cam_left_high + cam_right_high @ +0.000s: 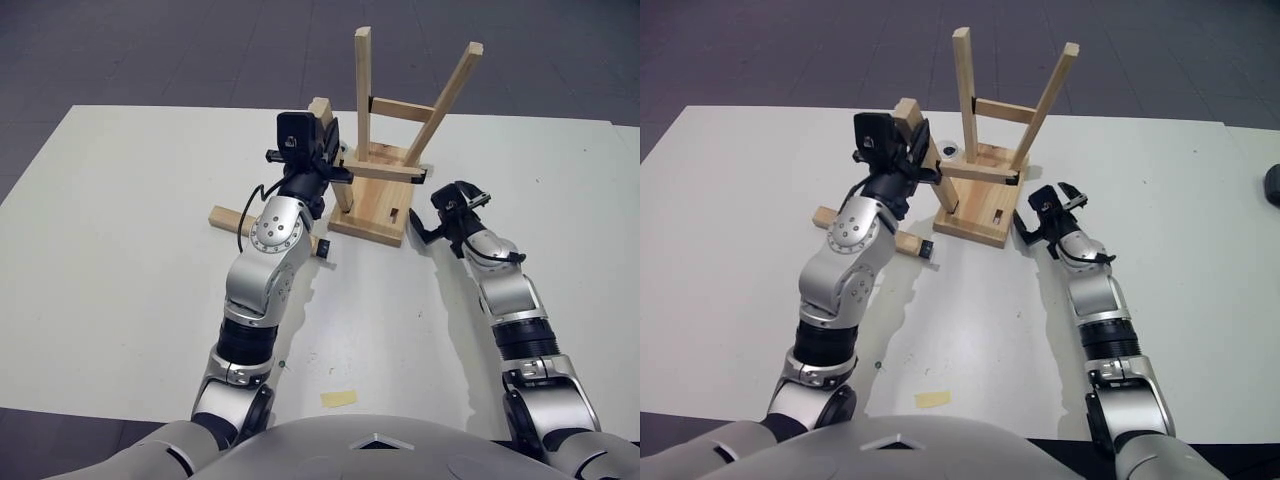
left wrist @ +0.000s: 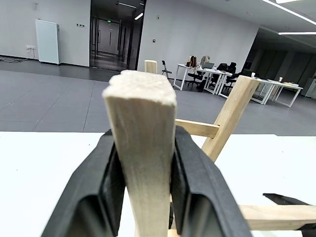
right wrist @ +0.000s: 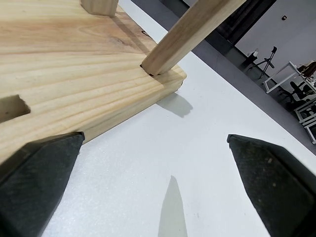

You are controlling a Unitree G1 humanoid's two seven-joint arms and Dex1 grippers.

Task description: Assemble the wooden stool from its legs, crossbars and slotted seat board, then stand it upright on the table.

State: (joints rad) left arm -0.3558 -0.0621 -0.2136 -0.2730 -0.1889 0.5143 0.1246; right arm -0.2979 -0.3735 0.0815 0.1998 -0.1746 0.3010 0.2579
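The slotted seat board (image 1: pixel 375 218) lies upside down on the white table (image 1: pixel 130 250). From it rise one upright leg (image 1: pixel 363 90) and one leaning leg (image 1: pixel 445 100), joined by a crossbar (image 1: pixel 405 107). My left gripper (image 1: pixel 322 135) is shut on a third leg (image 2: pixel 143 123) standing at the board's left side. A lower crossbar (image 1: pixel 385 172) runs from that leg to the right. At the board's near right corner my right gripper (image 1: pixel 442 212) is open, with bare table between its fingers (image 3: pixel 39 182). An empty slot (image 3: pixel 12 106) shows in the board.
Another wooden piece (image 1: pixel 225 218) lies flat on the table left of the board, partly under my left arm. A scrap of yellow tape (image 1: pixel 338 398) lies near the front edge. A small white object (image 1: pixel 950 150) sits left of the board's back left corner. The table's far-left strip is bare.
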